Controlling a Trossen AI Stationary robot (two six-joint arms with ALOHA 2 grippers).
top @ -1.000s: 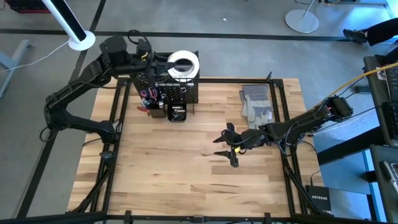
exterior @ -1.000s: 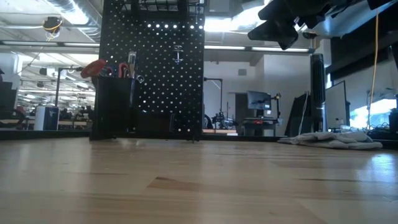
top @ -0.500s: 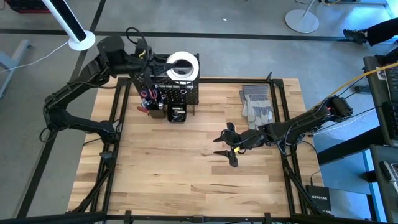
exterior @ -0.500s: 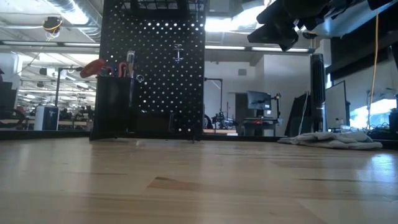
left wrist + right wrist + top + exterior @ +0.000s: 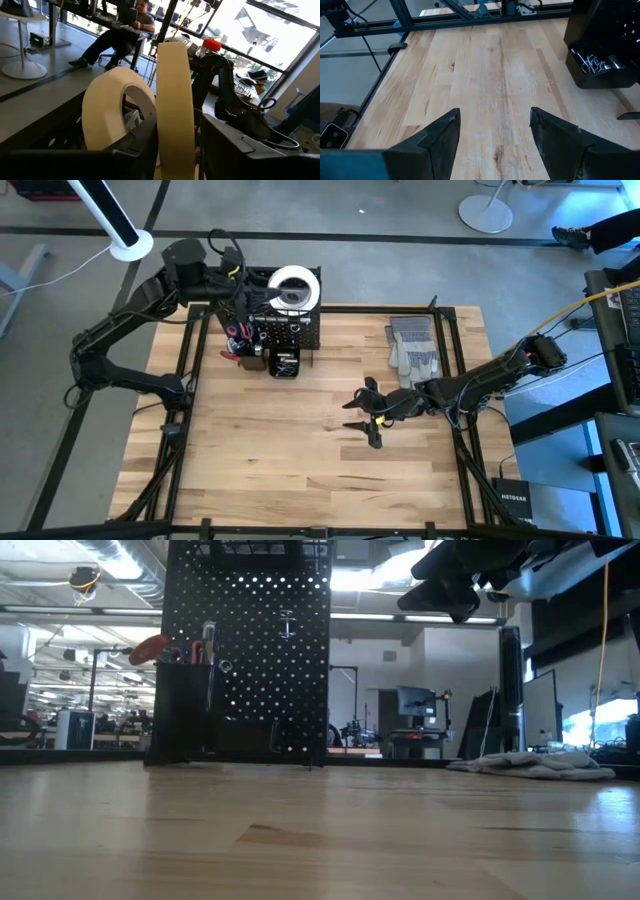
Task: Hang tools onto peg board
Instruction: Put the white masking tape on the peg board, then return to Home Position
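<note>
The black peg board (image 5: 272, 330) (image 5: 245, 650) stands upright at the table's far left. Red-handled pliers (image 5: 150, 648) stick out of a bin on its front. A white tape roll (image 5: 295, 285) (image 5: 112, 107) lies on the wire basket at the board's top. My left gripper (image 5: 252, 280) (image 5: 177, 145) is level at the board's top, open, with a cream tape roll (image 5: 175, 95) upright on edge between its fingers. The fingers hide that roll's lower part. My right gripper (image 5: 365, 417) (image 5: 495, 132) hangs open over the table's right half, with nothing between its fingers. My left gripper has the cream roll between its fingers, which come at it level and flank its two flat sides. One finger (image 5: 145, 140) lies close against the roll's flat side (image 5: 164, 125); I cannot tell whether it touches. A narrow gap shows at the other finger (image 5: 225, 142).
Grey work gloves (image 5: 412, 350) (image 5: 530, 762) lie at the table's far right. A small bin with metal hooks (image 5: 600, 65) sits low on the board's front. Bare wood lies between the board and my right gripper. A person sits beyond the table in the left wrist view.
My left gripper has rolled slightly about its own line at the top of the peg board, staying in place. My right arm has kept still.
</note>
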